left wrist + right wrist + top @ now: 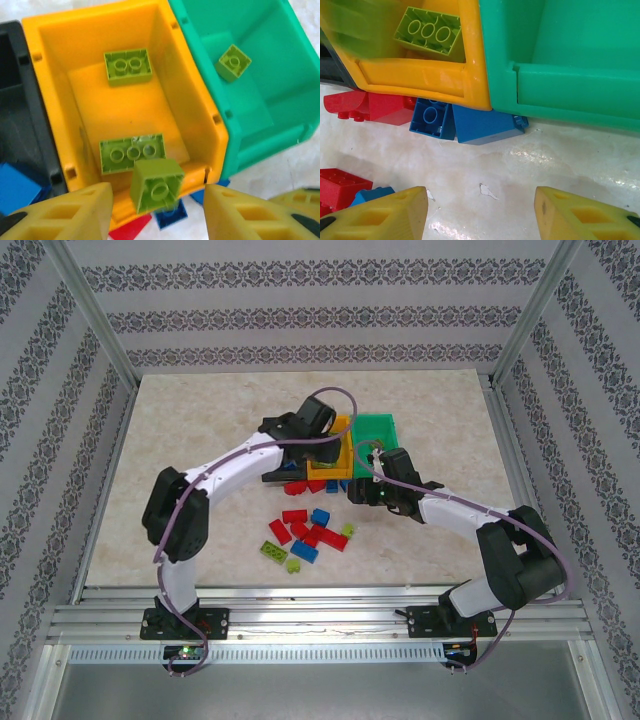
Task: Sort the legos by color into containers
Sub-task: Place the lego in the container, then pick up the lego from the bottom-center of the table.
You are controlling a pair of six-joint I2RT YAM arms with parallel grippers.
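My left gripper is open above the near rim of the yellow-orange bin. A small lime green lego hangs loose between its fingers, touching neither. Two more lime legos lie in that bin, and one lime lego lies in the green bin. The black bin stands to the left. My right gripper is open over bare table, just in front of the yellow-orange bin and the green bin. Blue legos and two red legos lie against the bins' front.
A loose cluster of red, blue and lime legos lies on the table in front of the bins. Both arms reach in over the middle, the left gripper and right gripper close together. Metal posts and patterned walls enclose the table.
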